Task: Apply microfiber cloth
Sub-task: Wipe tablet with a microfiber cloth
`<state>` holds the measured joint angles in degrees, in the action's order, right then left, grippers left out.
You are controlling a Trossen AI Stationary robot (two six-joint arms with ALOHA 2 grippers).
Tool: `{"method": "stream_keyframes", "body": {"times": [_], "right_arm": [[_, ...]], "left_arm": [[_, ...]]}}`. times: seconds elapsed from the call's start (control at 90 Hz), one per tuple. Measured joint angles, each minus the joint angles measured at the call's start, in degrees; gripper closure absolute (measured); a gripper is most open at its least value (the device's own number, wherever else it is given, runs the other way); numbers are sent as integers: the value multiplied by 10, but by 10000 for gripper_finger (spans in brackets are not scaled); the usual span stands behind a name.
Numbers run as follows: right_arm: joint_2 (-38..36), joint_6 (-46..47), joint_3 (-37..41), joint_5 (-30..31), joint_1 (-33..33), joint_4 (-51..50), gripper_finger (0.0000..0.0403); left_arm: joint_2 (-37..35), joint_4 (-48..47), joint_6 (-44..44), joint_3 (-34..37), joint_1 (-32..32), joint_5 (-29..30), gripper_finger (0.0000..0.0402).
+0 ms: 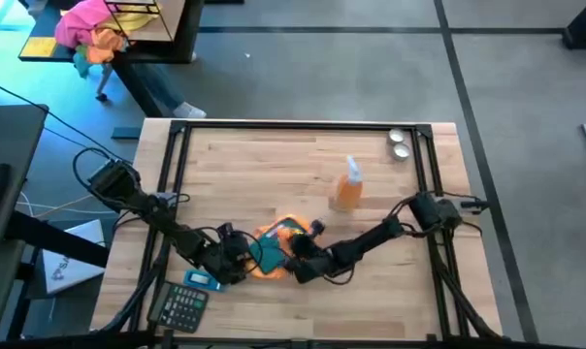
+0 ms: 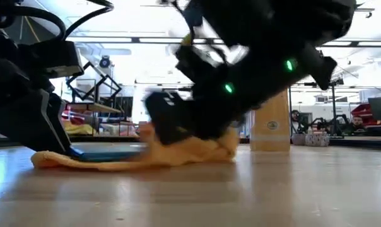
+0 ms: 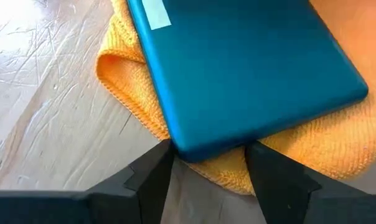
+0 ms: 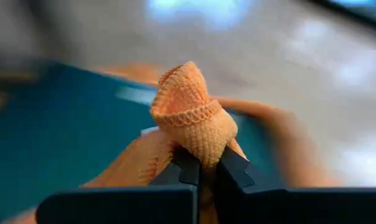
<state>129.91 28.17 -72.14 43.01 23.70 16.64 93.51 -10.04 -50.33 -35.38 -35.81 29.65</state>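
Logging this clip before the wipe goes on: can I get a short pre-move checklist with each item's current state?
1. Right gripper has the microfiber cloth: ok, jaws shut on a bunched fold.
2. Left gripper steadies the teal device: ok, its corner sits between the open jaws.
3. Cloth under the device: ok, orange fabric shows beneath its edges.
4. Spray bottle clear of both arms: ok, standing apart.
5. Calculator out of the way: ok, near the table's front edge.

Non-task stuff on the wooden worktop [image 1: 274, 165]: orange spray bottle [image 1: 349, 188] mid-right, upright. Two small round metal pieces [image 1: 399, 143] at far right corner. Calculator [image 1: 183, 305] at near left edge, small teal item [image 1: 202, 280] just beside it. Pink and orange fabric pile [image 1: 91, 34] on a separate table, well apart.
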Motion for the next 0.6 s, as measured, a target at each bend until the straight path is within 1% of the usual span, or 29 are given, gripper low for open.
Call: {"method": "stream_keyframes", "body": {"times": [0.1,0.122,0.156,0.2,0.289,0.411,0.511,0.544,0.6], "right_arm": [[26,-68,-1,-139,-4,113,403],[30,-74,-1,-155,-5,126,403],[35,-71,-1,-157,-5,129,403],[36,-50,-3,-133,-2,111,403],[35,3,-4,-40,4,53,403],[34,74,-4,39,-9,2,403],[33,177,-4,142,-19,-95,403],[32,219,-4,163,-21,-133,403],[30,283,-5,179,-25,-198,403]], "left_arm": [[0,-1,1,0,0,0,218],[0,0,1,0,0,-1,218],[0,0,1,0,-1,-1,218],[0,0,0,0,-2,0,218],[0,3,0,0,-4,2,218],[0,2,0,0,-3,2,218],[0,-1,-4,0,-3,2,218],[0,-1,-4,0,-3,2,218],[0,-4,-5,0,-3,2,218]]}}
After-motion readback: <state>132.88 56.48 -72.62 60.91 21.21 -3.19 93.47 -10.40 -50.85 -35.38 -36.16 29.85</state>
